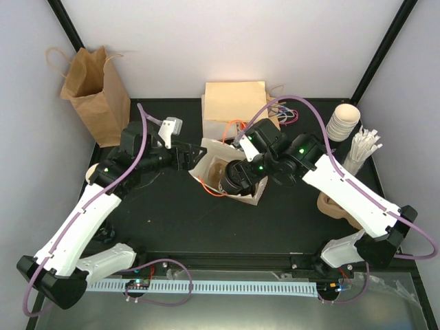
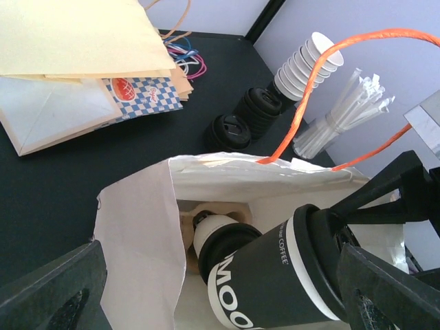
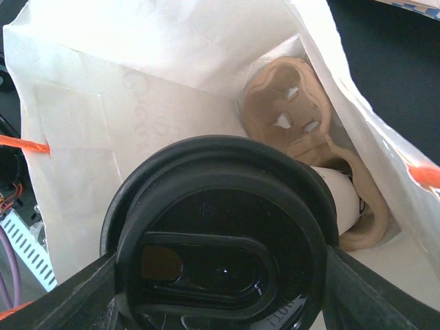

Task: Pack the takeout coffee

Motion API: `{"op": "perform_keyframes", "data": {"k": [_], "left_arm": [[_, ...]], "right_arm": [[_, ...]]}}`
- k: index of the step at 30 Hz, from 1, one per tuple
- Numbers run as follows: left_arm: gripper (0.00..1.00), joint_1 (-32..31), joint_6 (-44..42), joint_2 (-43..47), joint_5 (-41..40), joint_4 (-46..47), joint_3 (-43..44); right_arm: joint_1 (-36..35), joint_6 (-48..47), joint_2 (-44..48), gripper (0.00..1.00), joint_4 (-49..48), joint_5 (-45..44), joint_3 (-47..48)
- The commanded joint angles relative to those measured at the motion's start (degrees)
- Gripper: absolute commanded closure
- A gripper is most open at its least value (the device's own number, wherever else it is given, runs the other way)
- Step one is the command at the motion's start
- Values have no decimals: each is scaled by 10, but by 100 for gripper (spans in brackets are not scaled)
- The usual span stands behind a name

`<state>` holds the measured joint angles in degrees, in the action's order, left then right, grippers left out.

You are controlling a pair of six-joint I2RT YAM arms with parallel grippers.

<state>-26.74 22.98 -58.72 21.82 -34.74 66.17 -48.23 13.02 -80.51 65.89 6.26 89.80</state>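
Observation:
A white paper bag (image 1: 205,152) with orange handles stands open at mid-table. Deep inside it, the takeout coffee (image 2: 208,229), a small cream cup with a black lid, lies tilted in a tan pulp cup carrier (image 3: 292,110). It also shows as a white cup wall (image 3: 341,196) behind a big lid. My right gripper (image 3: 220,275) is shut on a dark coffee cup (image 2: 289,275) with a black lid (image 3: 220,227), held slanted in the bag's mouth, bottom inward. My left gripper (image 2: 220,282) is open at the bag's left rim, its fingers (image 2: 55,292) wide apart either side of the opening.
A brown paper bag (image 1: 93,93) stands at the back left. Flat paper bags (image 1: 234,102) and checkered paper (image 2: 137,96) lie behind the white bag. Stacked cream cups (image 1: 342,122), wrapped straws (image 1: 361,148), black lid stacks (image 2: 258,110) and another pulp carrier (image 1: 333,205) sit right.

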Motion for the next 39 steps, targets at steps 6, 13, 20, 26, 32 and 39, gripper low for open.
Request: {"op": "perform_keyframes", "data": {"k": [6, 13, 20, 26, 32, 39], "left_arm": [[6, -2, -18, 17, -5, -26, 18], [8, -37, -64, -3, 17, -58, 43], [11, -60, -85, -12, -44, -85, 52], [14, -88, -93, -22, -65, -114, 57], [15, -141, -14, -33, -128, -209, 98], [16, -214, 154, -33, -189, -267, 97]], "right_arm": [[2, 6, -6, 47, 16, -45, 12], [1, -9, 10, 48, 13, -2, -8], [-6, -16, 32, 50, 6, 30, -40], [-8, -16, 47, 50, 3, 25, -55], [-15, -12, 49, 51, -2, 4, -49], [-32, -7, 40, 52, -11, -16, -48]]}}
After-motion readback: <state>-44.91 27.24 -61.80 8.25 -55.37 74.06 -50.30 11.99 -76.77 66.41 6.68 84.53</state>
